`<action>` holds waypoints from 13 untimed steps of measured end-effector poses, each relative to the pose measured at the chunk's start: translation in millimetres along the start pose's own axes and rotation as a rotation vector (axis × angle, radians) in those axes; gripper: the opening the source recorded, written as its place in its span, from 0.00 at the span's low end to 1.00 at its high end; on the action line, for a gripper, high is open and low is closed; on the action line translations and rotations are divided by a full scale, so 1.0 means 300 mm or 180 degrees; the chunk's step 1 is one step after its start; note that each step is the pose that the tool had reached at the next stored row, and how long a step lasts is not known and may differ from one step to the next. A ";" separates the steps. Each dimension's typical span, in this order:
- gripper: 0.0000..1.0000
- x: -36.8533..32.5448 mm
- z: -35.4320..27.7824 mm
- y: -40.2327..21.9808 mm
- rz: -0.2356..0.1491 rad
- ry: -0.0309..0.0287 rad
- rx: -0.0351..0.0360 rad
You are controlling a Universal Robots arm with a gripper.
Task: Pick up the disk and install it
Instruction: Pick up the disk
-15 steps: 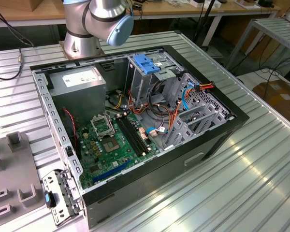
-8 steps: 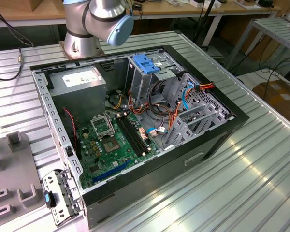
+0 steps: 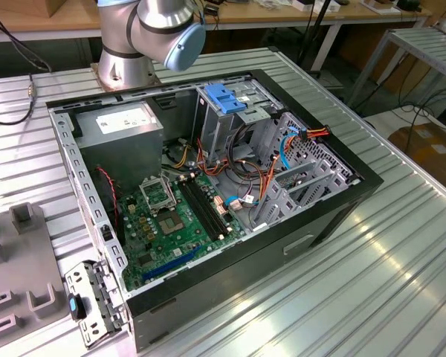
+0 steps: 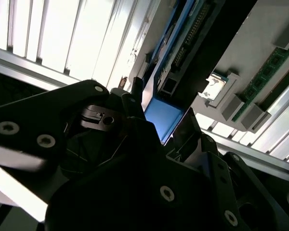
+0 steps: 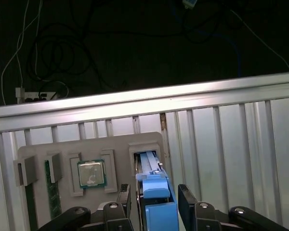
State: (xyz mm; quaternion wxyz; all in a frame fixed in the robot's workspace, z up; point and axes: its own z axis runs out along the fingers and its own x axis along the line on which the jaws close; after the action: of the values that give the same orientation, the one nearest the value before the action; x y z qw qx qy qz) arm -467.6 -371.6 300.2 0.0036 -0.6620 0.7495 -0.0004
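at the exterior view's left a grey tray (image 3: 26, 294) lies on the ribbed metal surface (image 3: 401, 260), partly cut off by the edge of the picture. just beside it, by the near corner of the computer case (image 3: 342, 204), lies a loose metal bracket (image 3: 93, 301) with a small blue clip. the case is open on its side. inside, from that view's left, are the grey power box (image 3: 123, 126), the green board (image 3: 171, 223), a tall metal cage with a blue handle (image 3: 224, 97) on top, and the drive bays (image 3: 305, 178) with orange and blue cables around them. the arm's base (image 3: 152, 33) stands behind the case

in the first wrist view the tray holds a memory stick (image 5: 50, 192), then a processor chip (image 5: 91, 173), then the disk (image 5: 148, 166), which stands on edge in its own slot with its blue frame end towards the camera. the gripper (image 5: 155, 190) sits around that blue end, a black part on each side. whether it is clamped on the frame or just loose beside it i cannot tell. in the second wrist view the blue frame sits between the gripper's black parts

by my reading the task is barely begun. the disk is still in the tray and not lifted, so the pick-up is not finished, and carrying it to the case and fitting it there are all left to do
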 end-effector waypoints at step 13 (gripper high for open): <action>0.43 0.000 0.005 -0.003 0.0000 0.0000 0.0000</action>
State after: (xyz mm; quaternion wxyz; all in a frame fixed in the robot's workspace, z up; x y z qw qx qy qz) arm -466.8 -371.6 298.6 0.0036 -0.6620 0.7495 -0.0004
